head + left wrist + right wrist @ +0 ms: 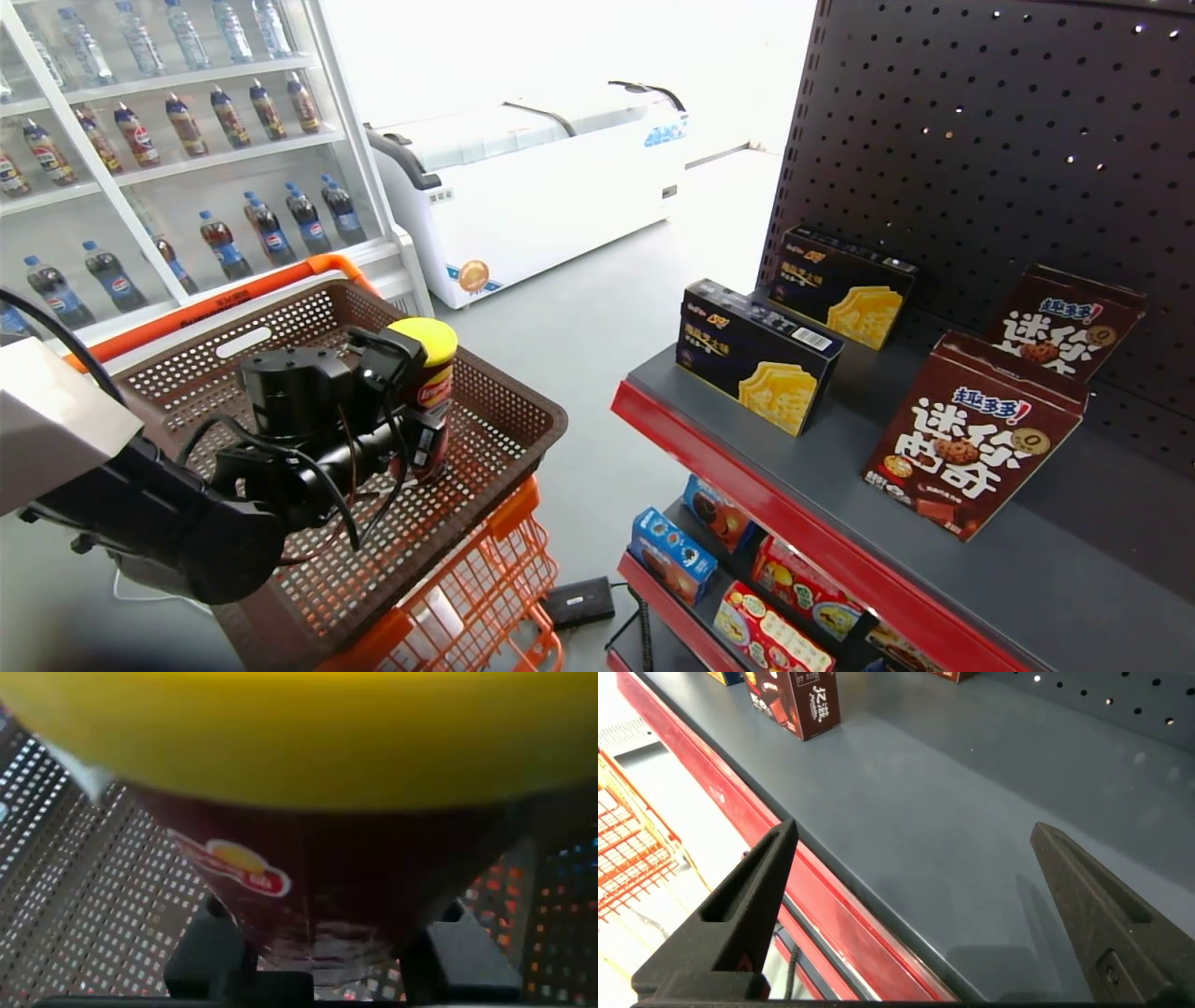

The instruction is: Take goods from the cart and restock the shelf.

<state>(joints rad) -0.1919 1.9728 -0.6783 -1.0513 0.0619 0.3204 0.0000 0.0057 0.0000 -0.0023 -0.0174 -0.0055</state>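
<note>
- Step in hand: lifting stock out of the cart. The canister (431, 397), dark-bodied with a yellow lid (422, 338), is held upright in the brown basket (546, 425) at the left of the scene and still stands on the basket floor.
- Left end effector (418, 437): fingers pressed against the lower body of the canister, one on each side, as the left wrist view confirms.
- Right end effector (915, 831): fingers spread wide, holding nothing, above a bare grey stretch of the shelf (952, 793).
- Next move, as judged: carry the canister right, over the basket rim and the red shelf edge, then set it upright on bare shelf near the brown boxes (971, 439).
- Caution: the tall canister may tip on release, so lower it fully first.
</note>
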